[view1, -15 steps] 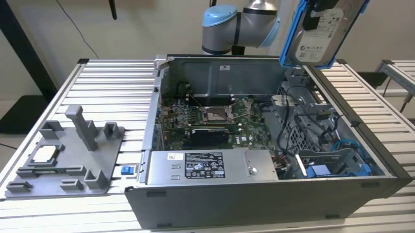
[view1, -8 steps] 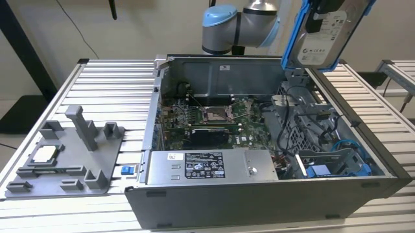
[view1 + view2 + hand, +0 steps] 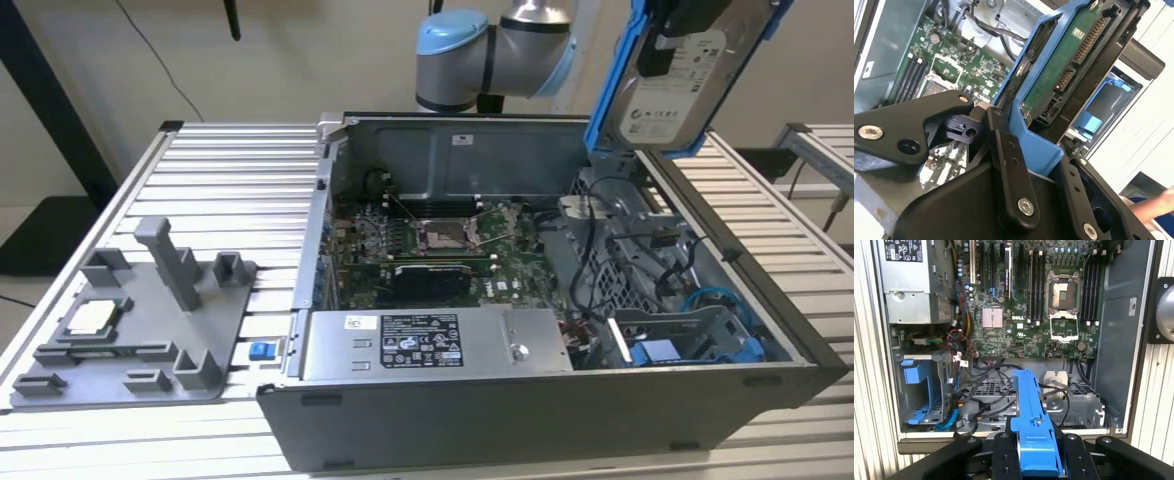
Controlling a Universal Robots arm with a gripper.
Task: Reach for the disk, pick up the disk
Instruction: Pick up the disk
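Disk (image 3: 674, 95) is lifted clear of the open computer case (image 3: 534, 400), held above the case's far corner on the exterior view's right, label face toward the camera, blue bracket around its edges. Tool (image 3: 1036, 460) is clamped on the disk: in the first wrist view the black fingers (image 3: 1076, 460) press both sides of the blue bracket. The second wrist view shows the disk's green circuit-board side. Motherboard (image 3: 1024, 295) lies exposed below. Case rests on the slatted table (image 3: 214, 190), beside a grey fixture tray (image 3: 134, 330).
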